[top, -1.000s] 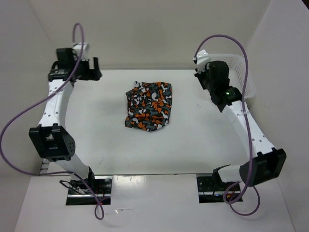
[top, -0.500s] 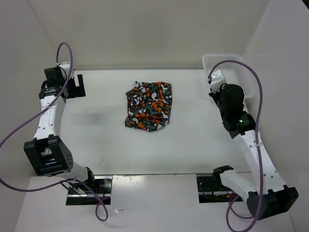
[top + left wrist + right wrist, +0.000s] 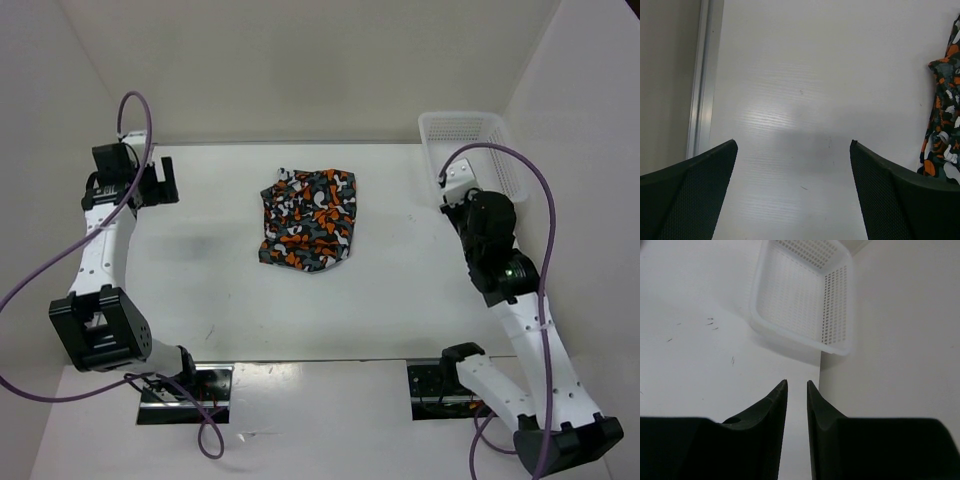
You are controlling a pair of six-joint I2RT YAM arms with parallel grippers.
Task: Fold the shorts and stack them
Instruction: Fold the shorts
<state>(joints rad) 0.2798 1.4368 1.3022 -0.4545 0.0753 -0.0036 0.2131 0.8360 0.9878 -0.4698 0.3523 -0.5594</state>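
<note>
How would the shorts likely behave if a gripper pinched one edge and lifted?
The shorts look like thin, rumpled fabric, so they would probably droop and unfold rather than hold shape. On the smooth table, they likely bunch if pushed.

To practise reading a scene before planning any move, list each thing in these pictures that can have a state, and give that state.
shorts: loosely folded in a rumpled bundle, lying free, unheld.
basket: upright, nothing seen inside.
left gripper: open wide, empty.
right gripper: all but shut, only a narrow slit showing, empty.
</note>
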